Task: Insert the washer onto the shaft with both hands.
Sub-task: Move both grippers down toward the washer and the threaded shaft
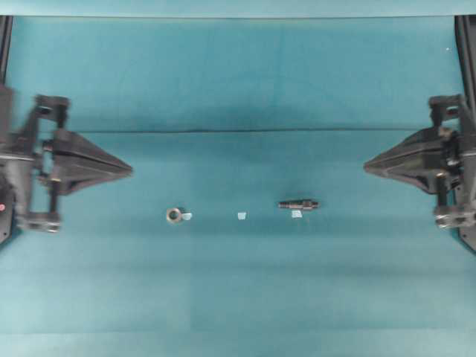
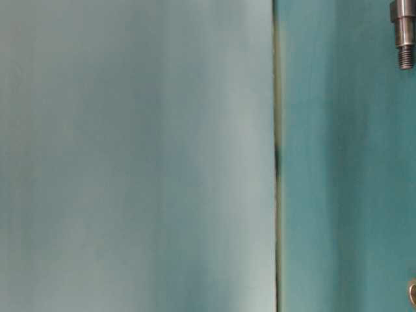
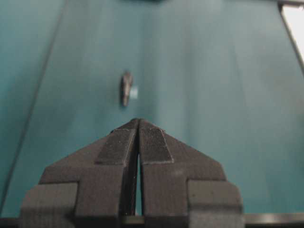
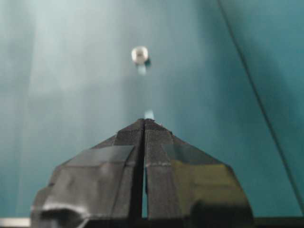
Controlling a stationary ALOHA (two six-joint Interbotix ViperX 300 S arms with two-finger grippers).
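Teal cloth [image 1: 245, 82] across the whole work surface, one straight seam running side to side behind the parts. At far left, left gripper [image 1: 131, 170], black, pointed fingers pressed together to a single tip, nothing between them, aimed toward the middle. Ahead of that tip and off toward the near side, well apart from it: washer [image 1: 174, 215], silver-grey, lying flat with its dark hole up, a pale-blue tape square [image 1: 187, 216] just beside it. Further along, midway between the two tips, another tape square [image 1: 242, 216] alone on the cloth. Next, shaft [image 1: 299, 204], dark, stepped, lying on its side along the left-right line, a third tape square [image 1: 297, 214] touching its near edge; well short of the right-hand tip. At far right, right gripper [image 1: 365, 166], fingers likewise shut tight and empty, tip pointing back toward the middle. Washer and shaft apart from each other, neither touched by any finger.
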